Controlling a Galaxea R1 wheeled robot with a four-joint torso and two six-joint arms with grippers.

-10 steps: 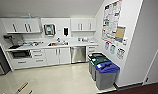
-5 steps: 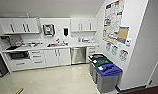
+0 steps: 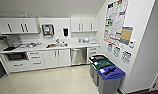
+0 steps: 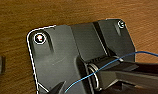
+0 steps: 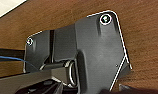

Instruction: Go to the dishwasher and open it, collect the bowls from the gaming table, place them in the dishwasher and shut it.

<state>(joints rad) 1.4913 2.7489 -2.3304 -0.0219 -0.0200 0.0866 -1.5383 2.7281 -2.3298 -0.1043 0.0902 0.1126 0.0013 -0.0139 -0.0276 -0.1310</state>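
Head view: I'm at the kitchenette's near side, the dishwasher [image 3: 78, 56] far under the counter [image 3: 45, 47], door closed, right of the sink [image 3: 55, 45]; no bowls collected, all steps left; can't tell either gripper's opening.

Dishwasher [image 3: 78, 56]: built in under the white countertop along the far kitchen wall, grey stainless-steel front, counter height. Door shut, upright, flush with the neighbouring fronts. Flanked by white cabinet doors on one side and a narrow stack of white drawers on the other. Set below the right end of the worktop, beneath the upper wall cupboards, close to the corner where the poster wall begins. Pale floor in front. Handle detail too blurred to make out.
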